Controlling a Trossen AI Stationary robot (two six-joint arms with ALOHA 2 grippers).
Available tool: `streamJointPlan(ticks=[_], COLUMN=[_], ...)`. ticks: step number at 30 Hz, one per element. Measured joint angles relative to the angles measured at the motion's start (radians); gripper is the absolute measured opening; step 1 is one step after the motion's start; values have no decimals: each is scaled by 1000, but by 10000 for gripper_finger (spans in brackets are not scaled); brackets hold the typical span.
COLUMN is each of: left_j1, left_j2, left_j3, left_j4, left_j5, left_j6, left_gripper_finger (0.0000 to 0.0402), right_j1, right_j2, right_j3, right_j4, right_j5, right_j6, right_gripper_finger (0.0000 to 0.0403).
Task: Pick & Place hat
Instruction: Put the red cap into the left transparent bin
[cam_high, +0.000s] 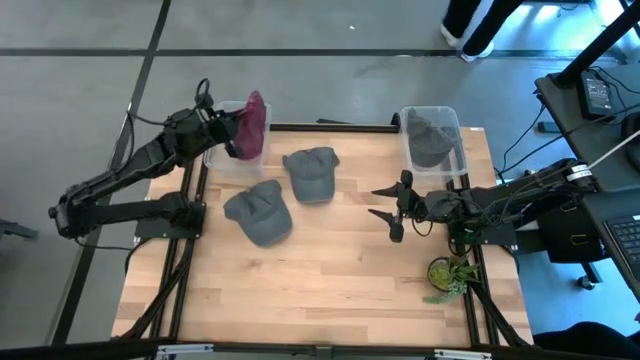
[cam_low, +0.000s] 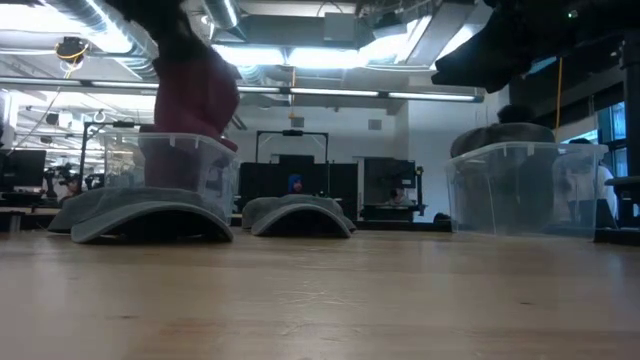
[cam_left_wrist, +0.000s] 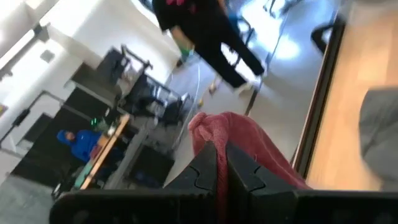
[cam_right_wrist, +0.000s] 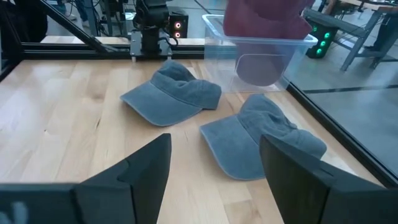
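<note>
Left arm: extended from its base at the left edge of the bench toward the far-left corner, forearm raised. Left gripper (cam_high: 238, 134) is held above the bench, its fingers (cam_left_wrist: 208, 169) pressed together on a maroon hat (cam_high: 255, 125), which hangs from them.

Right arm: raised above the right side of the bench, reaching inward toward the centre. Right gripper (cam_high: 392, 210) is held well above the bench surface, empty, with its fingers (cam_right_wrist: 143, 171) spread wide apart, pointing toward the left side.
</note>
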Motion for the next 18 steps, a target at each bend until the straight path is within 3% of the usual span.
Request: streamJointPlan(ticks=[8,13,18], left_j1=[58,53,46], left_j2=[28,26,-3], left_j3=[-80,-113,-114], left_j4=[35,45,34], left_j5=[126,295,317], left_j6=[-50,-88,-49], left_gripper_finger=[4,4,4], right_j1=[0,-6,-26], right_j2=[0,0,0], right_j3=[0,0,0], right_j4=[0,-1,-7], right_j5=[0,0,0], right_j6=[0,0,-1], right_gripper_finger=[244,244,244])
